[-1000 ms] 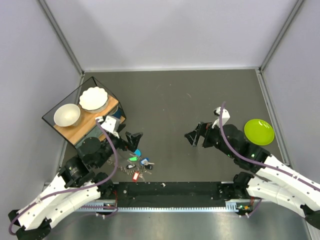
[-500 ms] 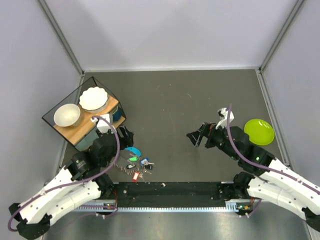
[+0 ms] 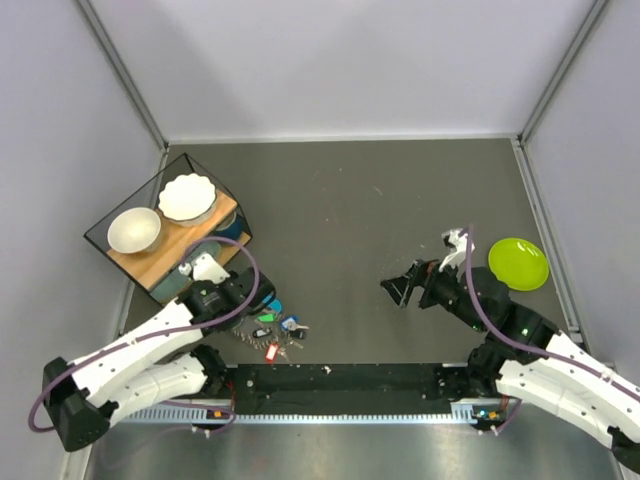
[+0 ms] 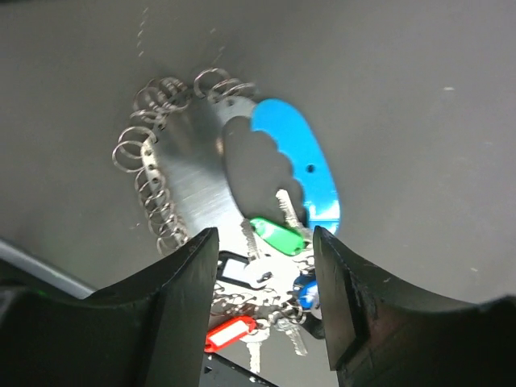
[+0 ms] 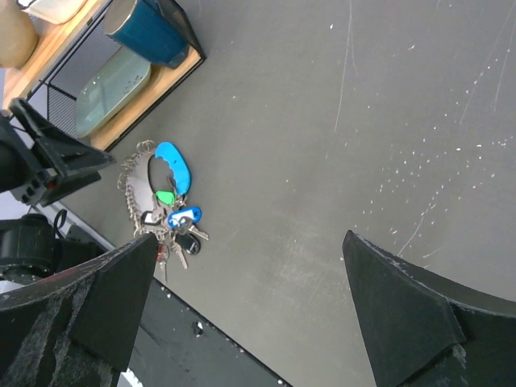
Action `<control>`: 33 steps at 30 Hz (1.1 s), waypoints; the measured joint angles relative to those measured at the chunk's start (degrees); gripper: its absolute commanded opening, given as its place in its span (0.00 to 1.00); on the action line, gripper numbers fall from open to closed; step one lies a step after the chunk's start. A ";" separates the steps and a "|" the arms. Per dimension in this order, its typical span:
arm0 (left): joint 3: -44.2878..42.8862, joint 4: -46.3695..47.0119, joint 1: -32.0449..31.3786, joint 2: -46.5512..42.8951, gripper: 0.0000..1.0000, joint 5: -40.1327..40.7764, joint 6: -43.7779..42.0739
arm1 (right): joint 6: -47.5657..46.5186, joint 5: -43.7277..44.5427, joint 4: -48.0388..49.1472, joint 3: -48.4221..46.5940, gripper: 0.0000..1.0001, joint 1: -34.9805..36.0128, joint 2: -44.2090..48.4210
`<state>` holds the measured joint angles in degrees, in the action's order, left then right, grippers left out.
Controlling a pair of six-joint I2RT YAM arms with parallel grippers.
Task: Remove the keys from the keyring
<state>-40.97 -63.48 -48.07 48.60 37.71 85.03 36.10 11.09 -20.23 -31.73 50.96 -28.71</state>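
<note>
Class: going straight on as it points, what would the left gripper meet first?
Probably the green-tagged key, which sits framed between the open jaws of the left gripper, though depth is unclear.

The keys (image 3: 275, 328) lie in a loose bunch, flat on the dark surface (image 3: 350, 220), lower left of centre in the overhead view. They are small silver blades with plastic heads: a green one (image 4: 278, 238), a blue one (image 4: 305, 292) and a red tag (image 4: 226, 333) at the bottom edge of the left wrist view. They fan out untidily, heads touching. The keyring cannot be picked out among the heads.
</note>
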 measured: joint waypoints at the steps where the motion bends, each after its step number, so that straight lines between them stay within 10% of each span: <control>1: 0.70 -0.28 0.00 0.72 0.55 -0.42 1.66 | 0.00 -0.15 -0.09 0.26 0.99 0.00 0.39; 19: 11.85 5.99 0.00 5.99 0.50 -10.05 16.04 | -0.50 -1.70 -0.61 0.28 0.99 0.02 0.92; 33: 10.73 16.41 -0.42 14.88 0.47 -11.93 6.01 | -2.58 -2.49 -1.27 1.86 0.98 0.02 5.25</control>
<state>-30.24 -47.07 -48.49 63.48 25.78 91.05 33.52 8.60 -21.50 -29.87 50.98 -23.46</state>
